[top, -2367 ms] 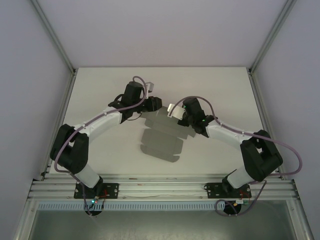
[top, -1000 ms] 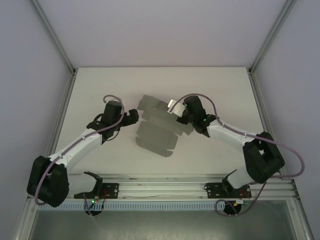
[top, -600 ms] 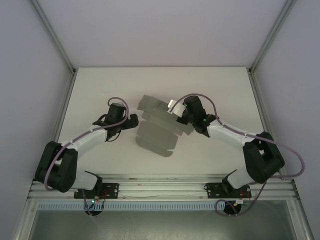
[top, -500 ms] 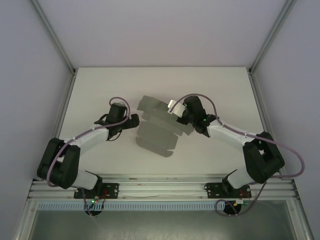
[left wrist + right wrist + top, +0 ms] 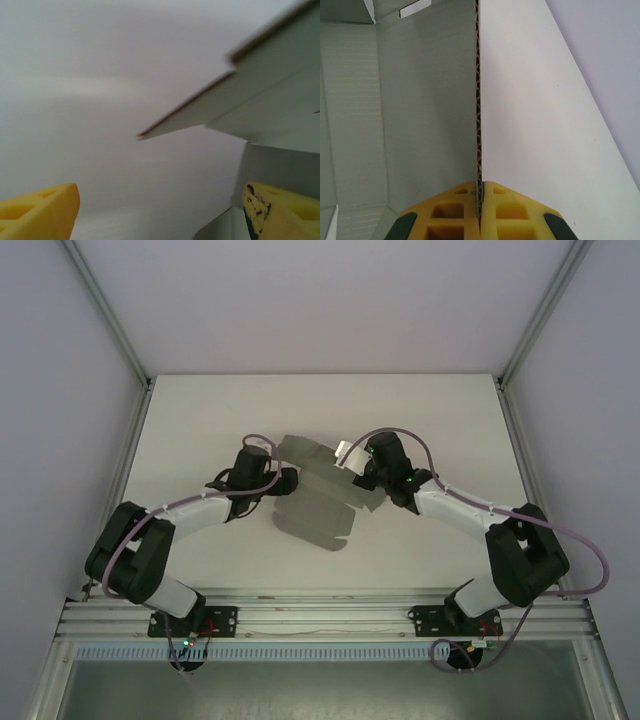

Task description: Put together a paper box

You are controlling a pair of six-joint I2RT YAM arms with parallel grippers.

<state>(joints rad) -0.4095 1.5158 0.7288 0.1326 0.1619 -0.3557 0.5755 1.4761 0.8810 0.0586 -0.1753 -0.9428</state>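
The paper box (image 5: 318, 502) is a grey die-cut cardboard sheet, partly folded, lying in the middle of the white table (image 5: 200, 420). My right gripper (image 5: 360, 478) is shut on the sheet's right edge. In the right wrist view its yellow fingers (image 5: 460, 200) pinch the corrugated edge, gripper (image 5: 479, 192), and a grey panel (image 5: 420, 100) stretches away to the left. My left gripper (image 5: 287, 481) is at the sheet's left edge, open. Its yellow fingertips (image 5: 45, 210) stand wide apart, gripper (image 5: 160, 215), over bare table, with a raised flap (image 5: 260, 95) above the right fingertip.
Light walls with aluminium posts (image 5: 110, 330) enclose the table at the left, right and back. An aluminium rail (image 5: 320, 615) carrying both arm bases runs along the near edge. Bare table lies behind the sheet and to either side.
My left gripper has come down and slightly left, to the sheet's left edge. The right gripper has stayed shut on the right edge, and the sheet has barely moved.
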